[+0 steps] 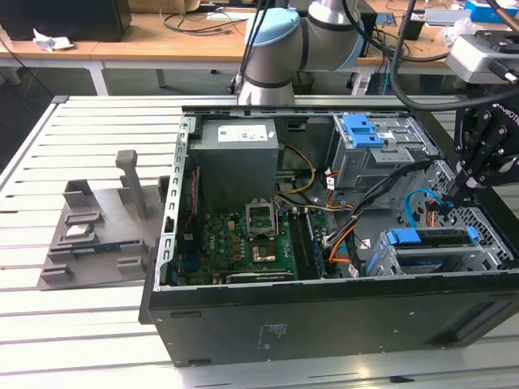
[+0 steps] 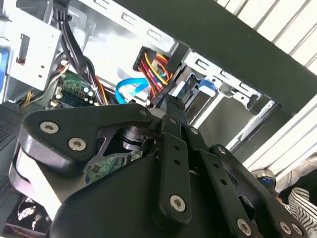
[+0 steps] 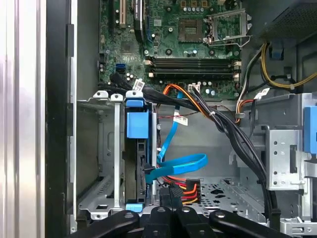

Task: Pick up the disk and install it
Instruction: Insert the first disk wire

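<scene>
While the arm hangs over the open computer case point(image 1: 324, 324), I log the gripper point(image 1: 469, 188) at the exterior view's right end of the chassis, its dark linkage poised above the cables near the drive bay point(image 1: 438, 255). Jaws: they are shut, and nothing shows between them. The disk point(image 1: 430, 237): seated on edge in the lower bay, its blue carrier frame showing along the top; in the first wrist view it appears as a blue-tabbed slab point(image 3: 137, 148) inside the grey metal bay, with a blue data cable point(image 3: 178, 166) and a red-yellow-black power lead point(image 3: 181, 191) ending loose beside it. Motherboard point(image 1: 251, 239): flat on the case floor, empty processor socket exposed. Power-supply box point(image 1: 235, 154): at the rear corner. Grey cage with blue latch point(image 1: 365, 138): upper bay. Grey fixture point(image 1: 101, 219): on the slatted table point(image 1: 49, 324), right beside the case.
</scene>
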Action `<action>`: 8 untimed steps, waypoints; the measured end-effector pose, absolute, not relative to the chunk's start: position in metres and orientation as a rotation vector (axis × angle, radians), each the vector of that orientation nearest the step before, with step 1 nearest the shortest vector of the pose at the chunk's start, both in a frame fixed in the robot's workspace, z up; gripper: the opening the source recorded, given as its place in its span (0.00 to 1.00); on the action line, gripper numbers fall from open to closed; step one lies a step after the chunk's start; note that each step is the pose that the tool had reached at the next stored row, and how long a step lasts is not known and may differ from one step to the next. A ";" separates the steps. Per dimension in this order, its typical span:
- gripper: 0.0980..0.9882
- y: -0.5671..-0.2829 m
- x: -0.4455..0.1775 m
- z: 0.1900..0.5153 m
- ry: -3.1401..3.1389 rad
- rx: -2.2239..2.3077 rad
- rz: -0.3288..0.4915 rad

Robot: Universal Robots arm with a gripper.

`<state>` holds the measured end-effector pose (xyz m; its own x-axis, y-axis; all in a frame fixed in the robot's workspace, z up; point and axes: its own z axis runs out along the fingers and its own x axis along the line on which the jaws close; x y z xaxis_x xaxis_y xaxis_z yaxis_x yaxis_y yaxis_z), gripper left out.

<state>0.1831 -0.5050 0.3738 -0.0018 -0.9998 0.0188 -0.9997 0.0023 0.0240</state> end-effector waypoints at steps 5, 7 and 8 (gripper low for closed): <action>0.01 -0.501 0.186 0.369 -2.197 2.191 0.007; 0.01 -0.501 0.186 0.369 -2.196 2.191 0.008; 0.01 -0.501 0.186 0.369 -2.196 2.191 0.008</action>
<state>0.1858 -0.5014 0.3690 -0.0019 -0.9995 0.0310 -0.9997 0.0026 0.0240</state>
